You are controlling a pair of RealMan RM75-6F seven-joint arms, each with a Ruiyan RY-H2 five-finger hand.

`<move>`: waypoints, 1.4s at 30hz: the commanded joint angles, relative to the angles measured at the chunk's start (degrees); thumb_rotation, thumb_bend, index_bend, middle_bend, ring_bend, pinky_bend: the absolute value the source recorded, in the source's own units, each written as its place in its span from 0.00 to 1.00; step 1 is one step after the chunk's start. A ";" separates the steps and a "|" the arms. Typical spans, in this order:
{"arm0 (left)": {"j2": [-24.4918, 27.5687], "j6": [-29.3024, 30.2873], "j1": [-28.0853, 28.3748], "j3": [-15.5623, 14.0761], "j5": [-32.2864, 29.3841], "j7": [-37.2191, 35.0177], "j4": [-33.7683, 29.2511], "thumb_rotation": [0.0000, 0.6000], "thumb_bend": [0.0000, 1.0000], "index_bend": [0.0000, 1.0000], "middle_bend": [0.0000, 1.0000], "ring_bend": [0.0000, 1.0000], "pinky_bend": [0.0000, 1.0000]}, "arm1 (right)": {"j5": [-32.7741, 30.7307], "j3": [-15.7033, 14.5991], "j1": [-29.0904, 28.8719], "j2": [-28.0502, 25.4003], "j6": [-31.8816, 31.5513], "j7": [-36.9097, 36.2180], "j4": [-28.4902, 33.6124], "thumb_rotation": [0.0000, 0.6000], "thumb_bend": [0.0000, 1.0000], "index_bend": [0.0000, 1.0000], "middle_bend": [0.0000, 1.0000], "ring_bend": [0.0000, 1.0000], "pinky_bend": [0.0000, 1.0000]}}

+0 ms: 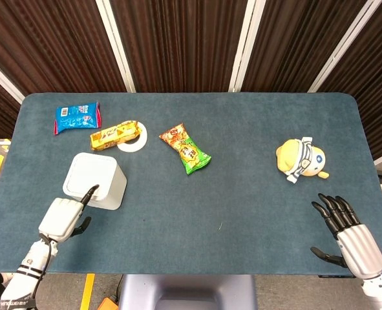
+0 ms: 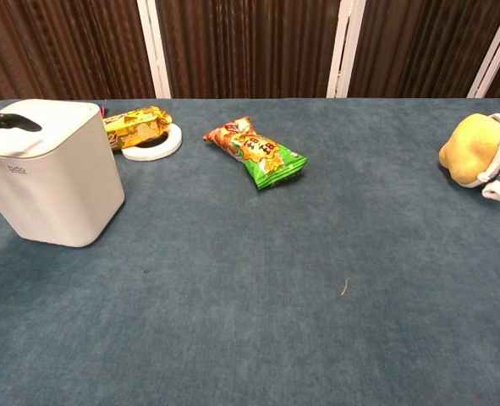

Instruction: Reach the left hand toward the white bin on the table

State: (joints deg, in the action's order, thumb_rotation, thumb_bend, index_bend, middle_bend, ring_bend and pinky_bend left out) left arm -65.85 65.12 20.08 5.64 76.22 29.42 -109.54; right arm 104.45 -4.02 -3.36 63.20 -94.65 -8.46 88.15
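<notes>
White bin point(image 1: 95, 181) left of centre, lid closed, contents hidden. Left hand point(image 1: 64, 218) lower left, one fingertip point(image 2: 13, 123) over bin lid, nothing held, rest curled. Right hand point(image 1: 346, 232) lower right, fingers spread. Three snack packets, one plush toy point(image 1: 300, 159).

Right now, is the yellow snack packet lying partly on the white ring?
Yes, in the head view the yellow snack packet overlaps the white ring.

I see the white bin point(image 1: 95, 181) standing upright on the left of the table, lid shut, a rounded square box. My left hand point(image 1: 63, 218) sits at its near edge, one dark fingertip over the lid.
</notes>
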 commanded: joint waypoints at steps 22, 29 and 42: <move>-0.61 15.63 -3.30 -1.97 12.72 -7.33 3.18 1.00 0.44 0.00 0.77 0.84 1.00 | 0.66 -0.27 0.22 -0.44 -0.19 0.42 0.46 1.00 0.11 0.00 0.00 0.00 0.00; 1.94 23.63 -10.45 -8.16 19.36 -10.09 6.07 1.00 0.44 0.00 0.27 0.31 0.44 | 0.82 -0.26 0.34 -0.74 -0.63 -0.08 0.67 1.00 0.11 0.00 0.00 0.00 0.00; -0.11 34.73 -19.77 -12.29 23.27 -25.53 19.71 1.00 0.42 0.00 0.00 0.00 0.00 | 1.23 -0.86 0.50 -0.40 0.47 2.10 1.36 1.00 0.11 0.00 0.00 0.00 0.00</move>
State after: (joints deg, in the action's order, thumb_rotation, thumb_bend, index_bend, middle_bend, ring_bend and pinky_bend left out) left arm -66.21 100.90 1.17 -5.84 99.60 4.81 -90.31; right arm 105.61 -4.77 -2.89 62.75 -94.35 -6.65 89.44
